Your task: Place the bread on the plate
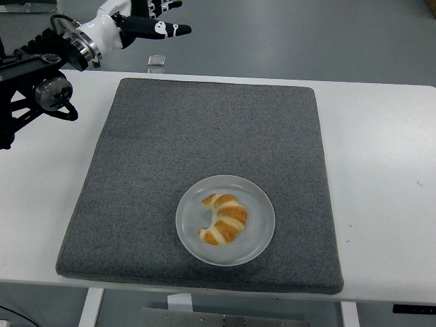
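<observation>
Bread (223, 223) sits on the plate (258, 238), a little left of its middle, clear of any hand. I see the plate resting on the grey mat (204, 136), toward the mat's near edge, and the mat lies flat on the white table (381, 170). My left hand (139, 17) is up at the top left corner, well apart from the plate, partly cut off by the picture's edge; its fingers (170, 28) are stretched out loose, gripping nothing. I have no right arm showing.
</observation>
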Controlling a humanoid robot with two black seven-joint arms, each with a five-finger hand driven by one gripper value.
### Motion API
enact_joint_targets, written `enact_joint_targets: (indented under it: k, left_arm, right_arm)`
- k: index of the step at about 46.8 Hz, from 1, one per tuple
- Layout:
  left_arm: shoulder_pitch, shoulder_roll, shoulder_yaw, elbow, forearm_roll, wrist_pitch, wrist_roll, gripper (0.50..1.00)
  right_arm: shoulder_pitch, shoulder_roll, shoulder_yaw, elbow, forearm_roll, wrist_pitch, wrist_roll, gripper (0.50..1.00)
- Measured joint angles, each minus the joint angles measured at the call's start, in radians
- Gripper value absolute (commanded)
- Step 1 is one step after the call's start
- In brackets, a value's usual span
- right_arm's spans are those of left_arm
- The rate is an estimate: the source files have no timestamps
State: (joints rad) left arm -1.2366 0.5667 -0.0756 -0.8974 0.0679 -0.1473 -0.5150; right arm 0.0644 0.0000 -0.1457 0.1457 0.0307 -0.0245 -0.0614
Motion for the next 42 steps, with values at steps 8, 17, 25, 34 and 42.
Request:
enact_joint_targets:
  k: [8,17,25,34,42]
  left_arm:
    - [0.003,0.024,-0.001,0.056,-0.180,0.002,0.015,0.994]
    - [0.009,0.033,-0.011,0.103,-0.356,0.048,0.074,0.994]
    - [0.049,0.033,-0.059,0.106,-0.476,0.061,0.093,0.994]
    - [0.105,0.033,-0.206,0.105,-0.490,0.106,0.193,0.994]
    - [0.159,0.031,-0.318,0.121,-0.490,0.111,0.242,0.994]
  right_arm:
    - [0.000,0.000,0.000,0.000,0.000,0.000,0.000,0.930]
    - [0.000,0.000,0.000,0.000,0.000,0.000,0.000,0.930]
    - [0.000,0.000,0.000,0.000,0.000,0.000,0.000,0.930]
    - [0.000,0.000,0.000,0.000,0.000,0.000,0.000,0.930]
    - [0.000,0.000,0.000,0.000,0.000,0.000,0.000,0.930]
